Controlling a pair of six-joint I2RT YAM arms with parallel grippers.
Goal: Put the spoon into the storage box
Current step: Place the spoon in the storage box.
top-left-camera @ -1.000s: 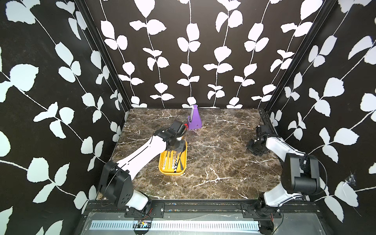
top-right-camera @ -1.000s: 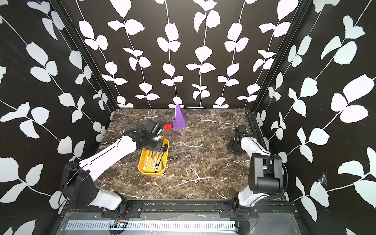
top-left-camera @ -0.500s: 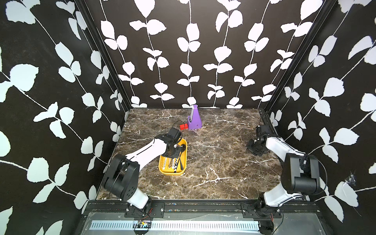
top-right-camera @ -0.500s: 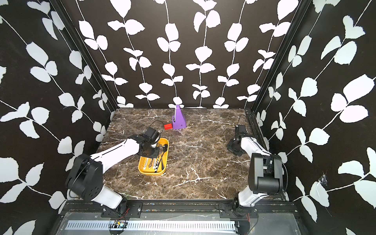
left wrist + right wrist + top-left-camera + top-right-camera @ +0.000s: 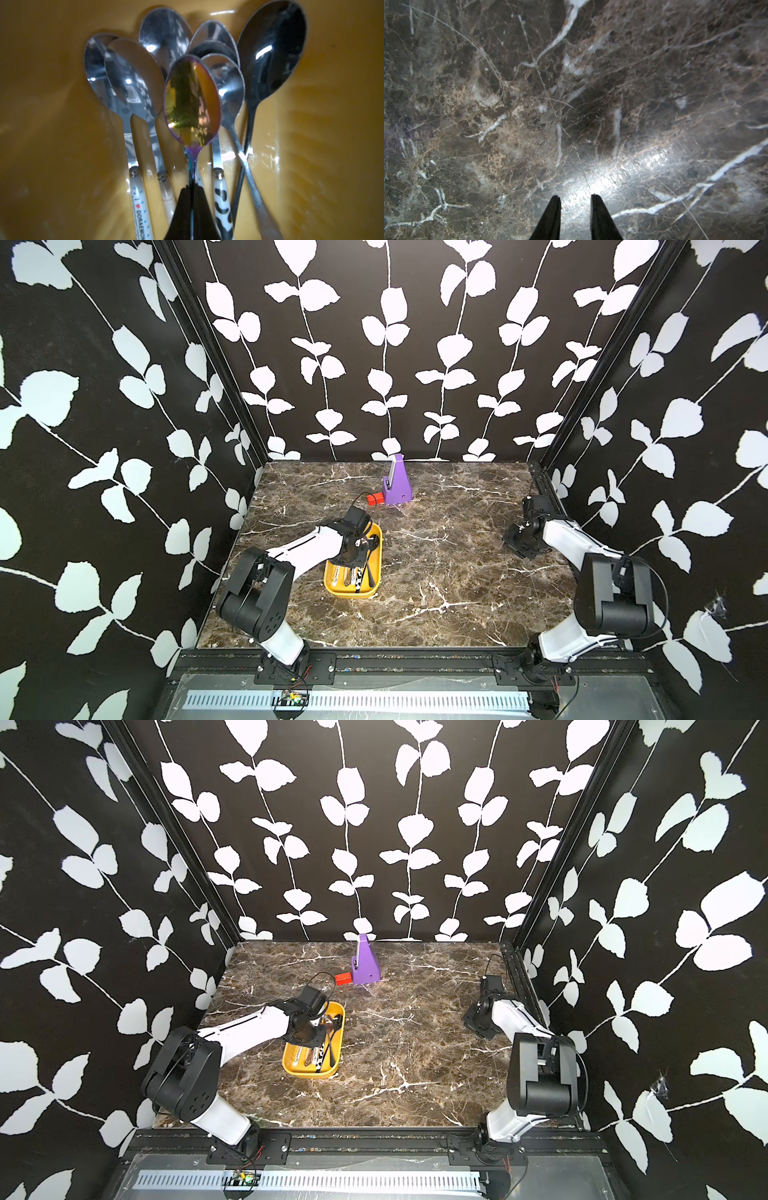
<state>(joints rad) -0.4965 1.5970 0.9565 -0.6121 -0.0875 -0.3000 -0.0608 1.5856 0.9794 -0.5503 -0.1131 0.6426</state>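
- The left gripper [image 5: 192,194] is clamped on the thin handle of the iridescent metal spoon [image 5: 192,99], whose bowl is held over the silver spoons [image 5: 133,79] lying in the shallow yellow plastic storage box [image 5: 351,594].
- The box is set nearer the left edge of the brown marble tabletop [image 5: 436,572], midway between front and back.
- The spoon is best lowered flat, in line with the others, and let go only once supported, lest it be left propped on the rim.
- The right gripper [image 5: 576,200] is seen slightly parted and empty by the right edge.
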